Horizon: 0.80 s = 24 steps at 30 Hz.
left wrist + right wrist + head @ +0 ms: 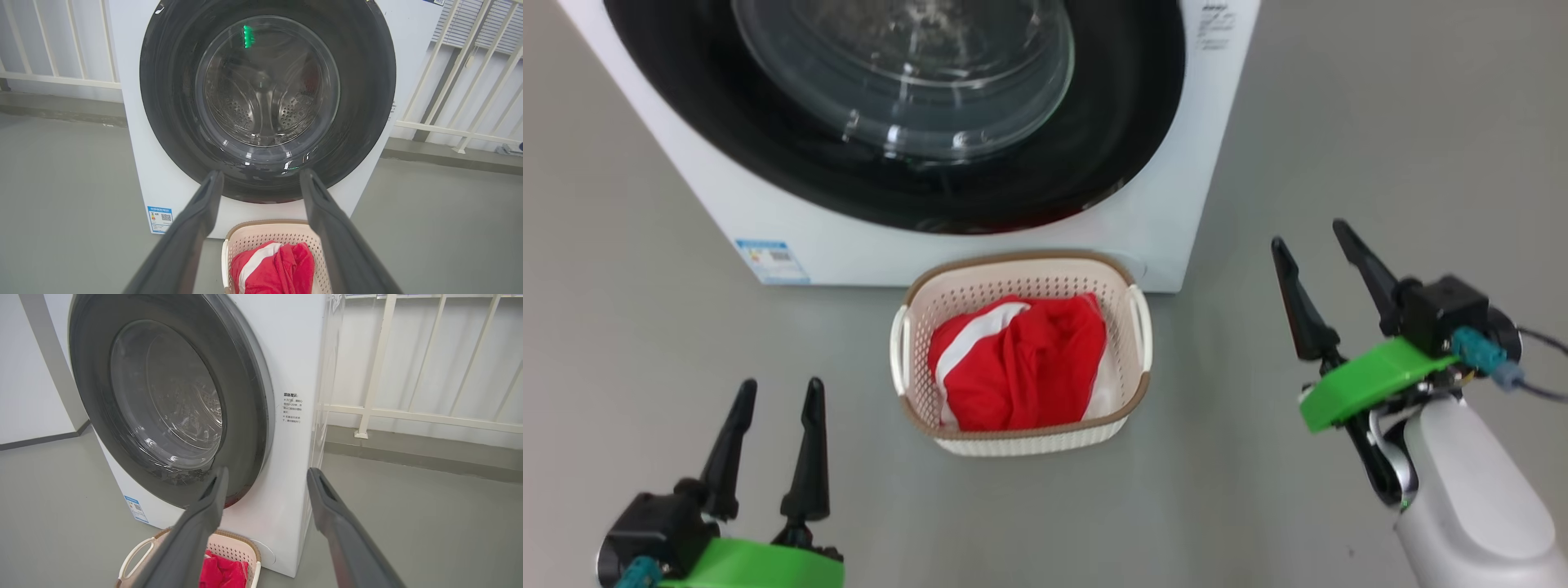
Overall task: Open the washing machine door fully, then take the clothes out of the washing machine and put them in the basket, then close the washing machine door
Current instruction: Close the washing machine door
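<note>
The door (907, 82) had a glossy black rim, dusty-looking in the right wrist view, around a clear, shiny window. The washer (849, 253) was smooth white with a faint sheen. Its drum (261, 102) looked like bright perforated metal. The basket (1021, 287) was matt cream perforated plastic with a brown woven-look rim. The clothes (1021, 367) were soft, creased red cloth. The floor (645, 351) was smooth matt grey
</note>
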Available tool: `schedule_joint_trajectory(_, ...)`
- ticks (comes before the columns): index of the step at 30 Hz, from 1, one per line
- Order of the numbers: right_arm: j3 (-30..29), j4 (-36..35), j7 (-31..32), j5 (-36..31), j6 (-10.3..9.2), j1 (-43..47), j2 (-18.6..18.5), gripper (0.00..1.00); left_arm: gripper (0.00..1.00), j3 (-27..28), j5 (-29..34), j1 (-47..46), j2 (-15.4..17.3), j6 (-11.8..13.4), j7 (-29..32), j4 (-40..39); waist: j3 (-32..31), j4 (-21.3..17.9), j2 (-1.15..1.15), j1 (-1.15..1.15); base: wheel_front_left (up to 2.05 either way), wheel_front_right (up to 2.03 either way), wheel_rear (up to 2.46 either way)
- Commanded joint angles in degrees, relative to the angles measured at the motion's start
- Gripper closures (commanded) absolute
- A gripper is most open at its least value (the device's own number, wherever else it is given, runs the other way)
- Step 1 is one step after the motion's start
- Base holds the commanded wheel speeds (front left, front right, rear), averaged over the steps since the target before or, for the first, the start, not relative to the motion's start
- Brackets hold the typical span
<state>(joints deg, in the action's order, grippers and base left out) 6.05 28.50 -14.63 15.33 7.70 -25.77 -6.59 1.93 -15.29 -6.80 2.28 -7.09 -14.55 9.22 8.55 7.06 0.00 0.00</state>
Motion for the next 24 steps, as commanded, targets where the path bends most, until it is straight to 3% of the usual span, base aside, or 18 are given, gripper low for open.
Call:
schedule_joint_trajectory(1, 0.43, -2.05, -0.37, -1.34, -0.21, 1.17, 0.46, 0.0, 0.0, 2.16, 0.6, 0.58, 1.05, -0.21, -0.45, -1.66, -3.17, -2.48, 0.0, 0.0, 0.0, 0.0, 0.0)
schedule_joint_trajectory(24, -7.4, -16.67, -0.37, -4.59, -0.21, 19.47, 1.54, 0.0, 0.0, 0.58, 0.6, 9.05, 2.23, -0.38, -0.45, -4.56, -11.15, -5.82, 0.0, 0.0, 0.0, 0.0, 0.0)
